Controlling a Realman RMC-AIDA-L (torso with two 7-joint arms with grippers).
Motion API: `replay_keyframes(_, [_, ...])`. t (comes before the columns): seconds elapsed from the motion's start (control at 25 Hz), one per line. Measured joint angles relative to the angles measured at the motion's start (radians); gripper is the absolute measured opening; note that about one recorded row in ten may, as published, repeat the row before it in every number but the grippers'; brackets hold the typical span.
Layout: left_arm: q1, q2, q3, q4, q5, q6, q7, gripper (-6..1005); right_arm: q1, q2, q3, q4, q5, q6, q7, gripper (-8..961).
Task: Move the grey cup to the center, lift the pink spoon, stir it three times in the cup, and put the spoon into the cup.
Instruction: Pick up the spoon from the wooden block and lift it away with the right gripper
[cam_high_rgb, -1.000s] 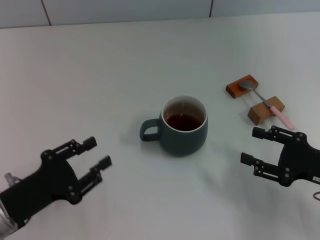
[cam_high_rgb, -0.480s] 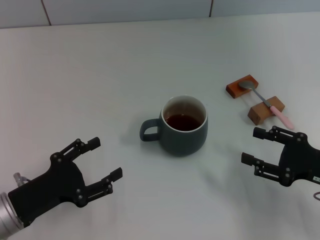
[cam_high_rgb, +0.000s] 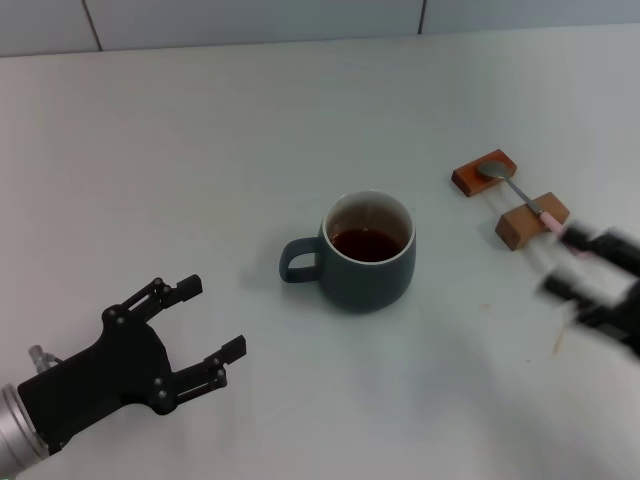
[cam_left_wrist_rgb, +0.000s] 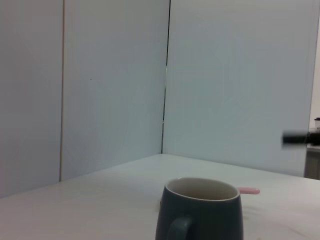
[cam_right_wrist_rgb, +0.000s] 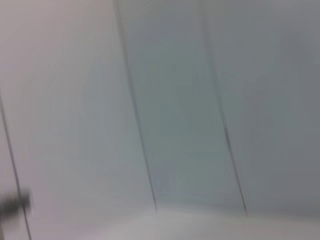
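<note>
Spread wide and empty, the left gripper's (cam_high_rgb: 205, 330) jaws rest low over the table (cam_high_rgb: 200, 130), on the handle side of the cup (cam_high_rgb: 368, 250) and nearer the robot; that suits an arm parked clear of the work. The right gripper (cam_high_rgb: 585, 275) is a smear on the cup's far side from the handle, just beside the spoon's pink end; I cannot tell how its jaws stand. It looks to be rising.

Standing upright near the table's middle, the cup holds dark liquid, so the centring step seems done. The spoon (cam_high_rgb: 528, 205) lies to the cup's right and a little farther back, bridged across two wooden blocks (cam_high_rgb: 508, 198), bowl on the farther block. Judging by that, the blocks raise the handle so fingers can close under it.
</note>
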Motion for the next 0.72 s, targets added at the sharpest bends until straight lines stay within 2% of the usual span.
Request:
replay_keyframes(0.12, [-0.003, -0.001, 0.000, -0.001, 0.000, 0.001, -0.005, 859, -0.022, -0.002, 0.114, 0.007, 0.031, -0.071, 0.254, 692])
replay_keyframes(0.24, [-0.004, -0.001, 0.000, -0.001, -0.001, 0.004, -0.007, 859, -0.039, -0.012, 0.206, 0.040, 0.041, -0.053, 0.540, 692])
replay_keyframes(0.36, [-0.005, -0.001, 0.000, -0.001, -0.001, 0.005, -0.009, 859, -0.055, -0.024, 0.267, 0.068, 0.042, 0.023, 0.813, 693])
replay_keyframes(0.48, [-0.007, 0.000, 0.000, -0.001, -0.001, 0.007, -0.010, 859, -0.076, -0.027, 0.277, 0.074, 0.037, 0.158, 1.048, 692])
replay_keyframes(0.72, [-0.008, 0.000, 0.000, -0.001, -0.001, 0.008, -0.005, 859, -0.085, -0.024, 0.273, 0.101, -0.018, 0.291, 1.153, 693])
